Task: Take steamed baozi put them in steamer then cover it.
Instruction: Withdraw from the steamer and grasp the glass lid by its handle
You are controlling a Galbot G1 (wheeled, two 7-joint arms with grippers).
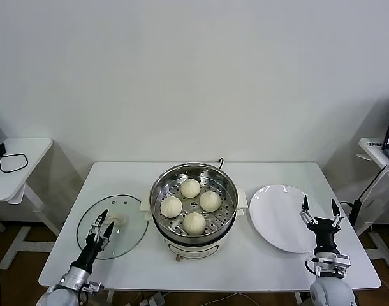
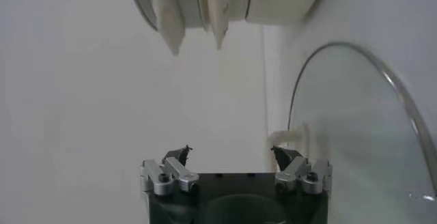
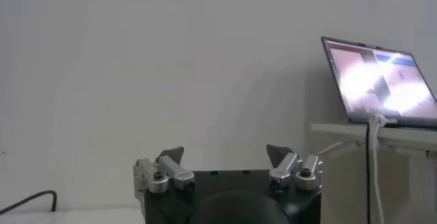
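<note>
Covering remains: we centre the spread left tool (image 1: pixel 101 225) over the lid (image 1: pixel 113 227) handle beside the steamer (image 1: pixel 194 203); right tool (image 1: pixel 319 211) idle, spread

no legible text, labels, brands, numbers or signs anywhere

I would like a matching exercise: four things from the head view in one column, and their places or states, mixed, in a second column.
Things:
1. steamed baozi
2. glass lid
3. white plate
4. left gripper

Places or states:
a. empty, to the steamer's right
b. open, over the lid
c. inside the steamer
d. flat on the table, to the steamer's left

Pairs: 1-c, 2-d, 3-a, 4-b
</note>
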